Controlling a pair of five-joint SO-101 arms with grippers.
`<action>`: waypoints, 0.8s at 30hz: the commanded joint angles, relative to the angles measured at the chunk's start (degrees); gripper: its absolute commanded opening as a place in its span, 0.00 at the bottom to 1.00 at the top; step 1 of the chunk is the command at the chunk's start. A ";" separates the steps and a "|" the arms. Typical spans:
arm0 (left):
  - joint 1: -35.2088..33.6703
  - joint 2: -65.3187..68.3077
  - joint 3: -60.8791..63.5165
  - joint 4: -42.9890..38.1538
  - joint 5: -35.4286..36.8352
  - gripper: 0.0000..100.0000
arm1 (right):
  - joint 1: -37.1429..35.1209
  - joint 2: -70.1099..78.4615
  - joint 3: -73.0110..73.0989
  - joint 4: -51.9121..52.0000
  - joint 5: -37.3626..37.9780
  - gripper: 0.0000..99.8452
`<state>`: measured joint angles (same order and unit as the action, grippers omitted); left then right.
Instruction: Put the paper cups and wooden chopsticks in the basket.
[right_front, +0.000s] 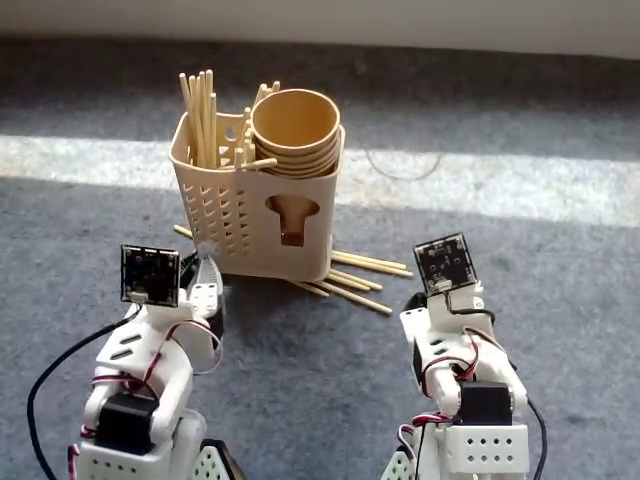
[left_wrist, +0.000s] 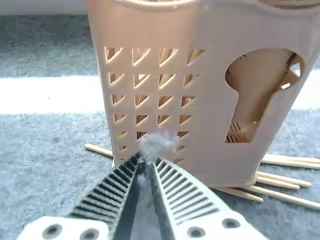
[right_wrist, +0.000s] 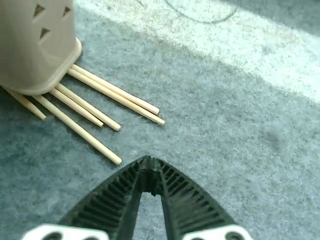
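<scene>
On the carpet (right_front: 560, 300): a cream basket (right_front: 250, 235) stands upright on the grey floor, a little way in front of the two arms and between them.
Paper cups (right_front: 295, 125): they sit stacked one inside the other in the basket, on the side nearer the right arm. Their rims poke up over the basket's top edge.
Keyhole hole (left_wrist: 255, 95): a big hole in the basket's front wall lets you see the side of a cup inside.
Standing chopsticks (right_front: 203, 115): a bunch stands in the other side of the basket. The tips reach high above the rim, and some lean over.
Lying chopsticks (right_wrist: 116, 96): more sticks lie flat on the carpet. They poke out from under the basket's bottom toward the right arm's side. One end peeks out on the other side too.
Left gripper (left_wrist: 147, 162): it is held well above the carpet, very close to the basket's front wall with the little triangle holes. Its fingers are pressed together at the tips.
Fluff (left_wrist: 157, 145): a small grey fuzzy bit sits right at those tips. You cannot tell if it is pinched or just stuck there.
Right gripper (right_wrist: 148, 161): it hangs over bare carpet, near the loose ends of the lying chopsticks but not touching them. Its fingers meet at the tips, with only a thin slit behind, and nothing is between them.
Bright stripe (right_front: 500, 185): a band of light runs across the carpet behind the basket.
</scene>
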<state>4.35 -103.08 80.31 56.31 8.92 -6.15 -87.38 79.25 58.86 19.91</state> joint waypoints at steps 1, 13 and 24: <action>-3.56 0.48 -7.25 -4.22 -0.09 0.01 | -0.66 -0.57 -2.33 0.13 0.18 0.01; -5.67 14.81 -26.51 -5.54 -0.18 0.01 | -2.24 -0.57 -1.10 0.04 -4.04 0.01; -8.13 56.48 -70.37 13.89 -0.18 0.12 | -1.98 -0.57 5.05 -4.62 -7.74 0.01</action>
<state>-1.10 -57.27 24.22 64.66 8.92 -7.91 -87.38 84.44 55.96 12.70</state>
